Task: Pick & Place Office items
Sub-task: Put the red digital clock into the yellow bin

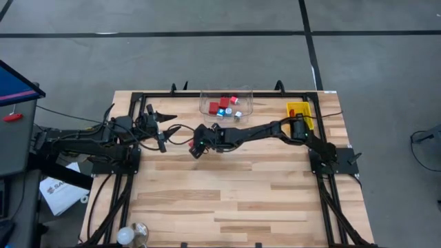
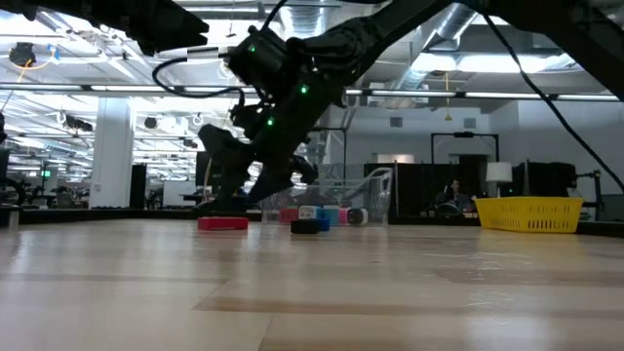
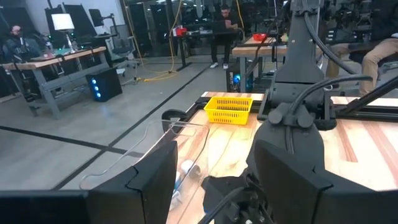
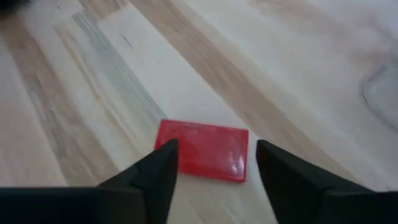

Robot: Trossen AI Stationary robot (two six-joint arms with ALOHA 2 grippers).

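Note:
A flat red rectangle [image 4: 202,149] lies flat on the bare wood; in the low view the red rectangle [image 2: 222,223] sits below my right gripper. My right gripper [image 4: 211,163] is open and points down, one finger on each side of the rectangle, touching nothing. In the high view my right gripper [image 1: 200,142] is left of the table's middle and hides part of the piece. More red and blue-and-white pieces [image 1: 226,105] lie in the clear tub [image 1: 207,108]. A dark piece [image 2: 310,226] lies on the table. My left gripper [image 1: 167,116] waits open at the far left.
The yellow tray [image 1: 298,110] stands at the far right, the clear tub at the far middle edge. A white bulb-like object [image 1: 127,236] lies at the near left corner. Bare wood spreads over the near half. People sit at desks beyond the table.

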